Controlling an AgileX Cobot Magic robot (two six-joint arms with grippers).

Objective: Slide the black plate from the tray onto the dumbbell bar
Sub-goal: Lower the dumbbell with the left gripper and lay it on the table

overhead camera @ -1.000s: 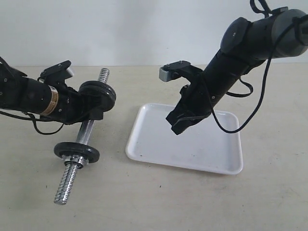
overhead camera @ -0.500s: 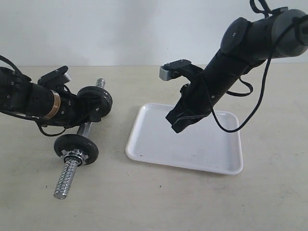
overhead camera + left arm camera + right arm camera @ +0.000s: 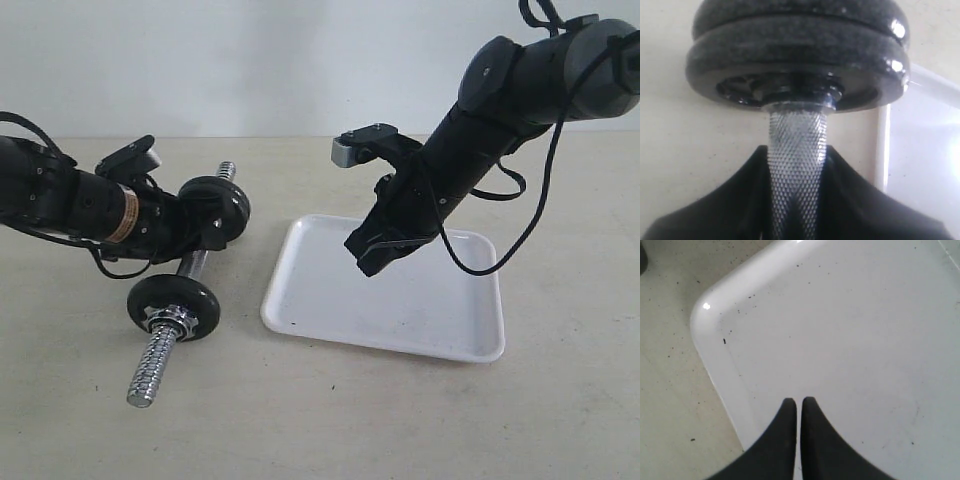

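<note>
L arm is lying low over the surface (image 3: 350, 420), coming in from the left w/ forearm near horizontal and wrist pointing twd the tray (image 3: 330, 295). L tool (image 3: 796, 152) is gripping the dumbbell bar (image 3: 155, 360) on its knurled mid section, part-closed, fingers hugging both sides of the rod. Bar is running diagonally beside the tray.

The black plate (image 3: 218, 205) is sitting on the bar, off the tray, just past the tool. L wrist view is showing two discs stacked there, touching; can't tell which is which. Another black disc (image 3: 173, 298) w/ silver nut (image 3: 163, 322) is sitting nearer the bar's other threaded end.

R arm is reaching down steeply from upper right. R tool (image 3: 798, 402) is hovering above the tray's left part, fingers pressed together, holding nothing.
</note>
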